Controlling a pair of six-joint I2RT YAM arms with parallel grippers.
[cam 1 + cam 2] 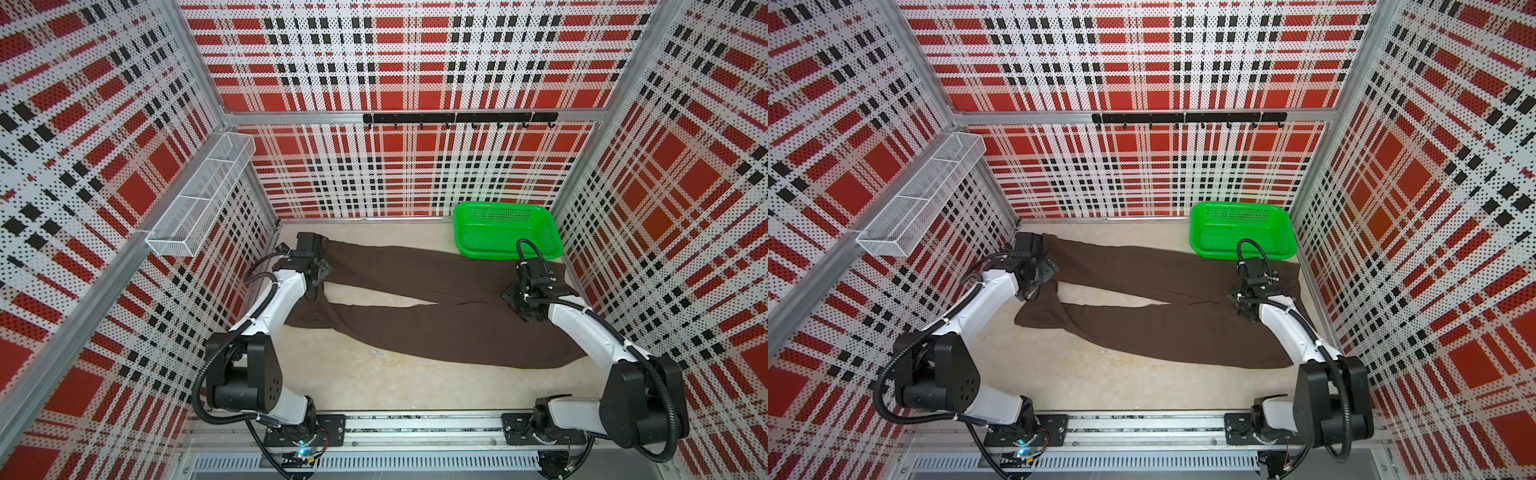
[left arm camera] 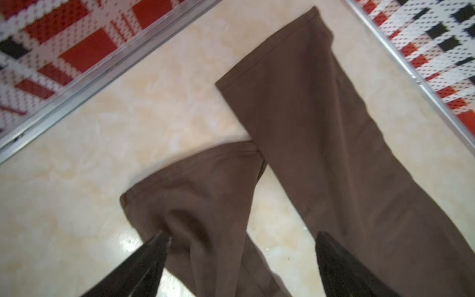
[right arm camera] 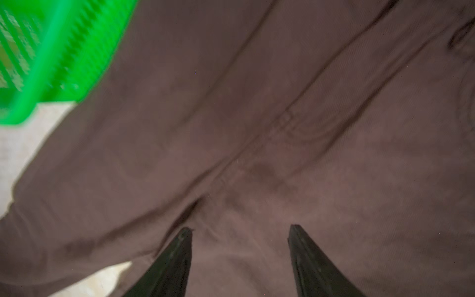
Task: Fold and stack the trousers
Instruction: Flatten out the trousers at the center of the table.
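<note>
Left gripper (image 2: 243, 234) hangs with its jaws spread wide and nothing caught between them, over the leg ends of the trousers (image 1: 415, 332), at the stretch of cloth farthest from the green basket (image 1: 490, 250). In the left wrist view one dark finger (image 2: 144, 262) sits over the edge of the nearer leg, whose hemmed cuff (image 2: 187, 177) lies rumpled on the pale table (image 1: 374, 386). The other finger sits over the longer leg, which lies flat. Whether either fingertip touches the cloth cannot be told. The right gripper (image 3: 241, 227) is also parted, though less widely. Its fingers (image 3: 174, 259) hover above the upper part of the trousers where the seams meet, just beside the basket, with no fold pinched between them. That view is blurred, so contact with the cloth cannot be judged. In both top views the trousers lie unfolded and spread flat. The waist end sits next to the basket, its edge running front to back near the right side wall. The two legs stretch away from the basket in a narrow V, with a sliver of bare table between them. The basket itself stands on the table at the foot of the back wall, beyond the waist end.
</note>
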